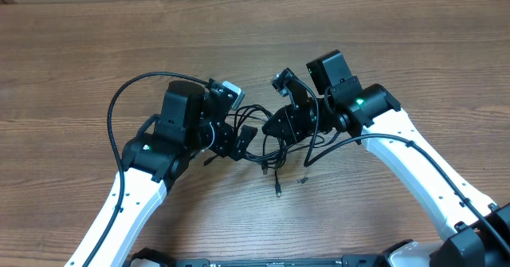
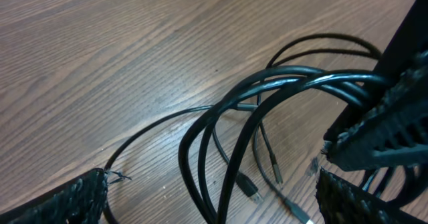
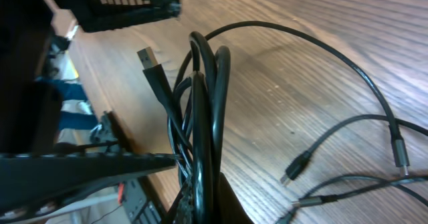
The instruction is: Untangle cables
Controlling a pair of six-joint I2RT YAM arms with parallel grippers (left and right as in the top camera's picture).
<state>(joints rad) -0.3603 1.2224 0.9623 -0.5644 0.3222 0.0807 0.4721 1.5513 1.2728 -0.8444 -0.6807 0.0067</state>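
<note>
The cables sit mid-table, far from every edge, mostly as one looped bundle with a few plug ends trailing loose. The right gripper is pinched onto that bundle, and the left gripper stands spread wide beside the loops, holding nothing. Untangling looks barely begun, with no strand laid apart yet.

The left arm and the right arm are wearing smooth white covers and are ending in chunky black blocks. A tiny green light is glowing on each one, and a thick black cable is running along each arm. The fingers are showing rough, bumpy black skin.
</note>
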